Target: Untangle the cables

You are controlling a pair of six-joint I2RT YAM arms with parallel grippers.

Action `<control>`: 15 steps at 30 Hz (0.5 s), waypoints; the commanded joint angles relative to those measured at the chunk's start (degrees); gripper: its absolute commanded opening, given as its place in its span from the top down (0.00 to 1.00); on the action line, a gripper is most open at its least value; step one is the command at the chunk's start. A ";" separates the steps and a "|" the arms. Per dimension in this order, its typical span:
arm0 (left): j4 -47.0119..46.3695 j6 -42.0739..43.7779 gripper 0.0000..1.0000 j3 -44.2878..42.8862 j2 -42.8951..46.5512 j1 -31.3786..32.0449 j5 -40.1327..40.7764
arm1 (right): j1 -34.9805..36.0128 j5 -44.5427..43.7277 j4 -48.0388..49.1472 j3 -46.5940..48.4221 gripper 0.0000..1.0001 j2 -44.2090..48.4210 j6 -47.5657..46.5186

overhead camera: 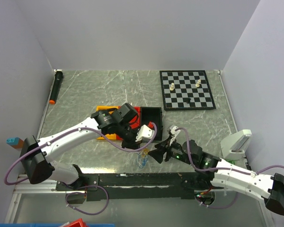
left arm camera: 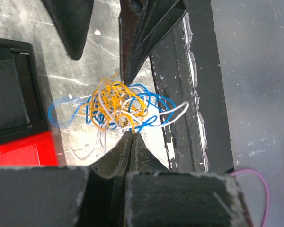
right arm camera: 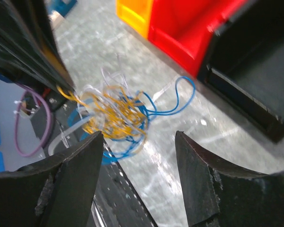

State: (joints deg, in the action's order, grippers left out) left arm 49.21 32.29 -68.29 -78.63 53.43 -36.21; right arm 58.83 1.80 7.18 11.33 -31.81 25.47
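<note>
The left gripper had its fingers pressed together at the rim of the cables, and an orange strand ran straight into their tips, so they appeared to pinch it. The cables hung from its tips as one tight clump of orange, blue and white loops above the table, close to the middle of its near edge and just beside the black rail that ran along that edge. A few blue loops trailed out from the clump toward the bins.

From the opposite side, the right gripper faced the same clump with its fingers spread wide and nothing between them. One fingertip stood just beside the clump's orange loops, and the other was apart from it over bare table.

Beyond the cables, toward the table's middle, three bins stood in a row, touching: a black bin nearest the clump, a red bin next to it and an orange bin at the left end, partly hidden under the left arm. A chessboard lay in the far right corner with a few pieces on it. A black stick with an orange tip lay along the left edge near the far left corner.
</note>
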 commanded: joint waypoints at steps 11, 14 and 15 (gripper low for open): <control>0.71 0.84 0.99 -6.94 -2.40 0.36 -3.70 | -0.29 4.09 14.88 3.78 0.43 -12.39 -0.34; 1.15 0.05 0.99 -8.52 -2.67 0.45 -4.13 | -0.29 2.07 14.80 3.08 0.54 -12.75 0.45; 1.15 -0.38 0.99 -9.22 -2.84 0.53 -4.48 | -0.21 1.02 14.18 2.82 0.59 -12.66 0.89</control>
State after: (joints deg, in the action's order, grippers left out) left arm 50.52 32.34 -73.52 -81.23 53.49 -37.50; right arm 58.83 5.30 17.87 13.08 -44.45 25.15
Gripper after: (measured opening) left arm 0.015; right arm 0.481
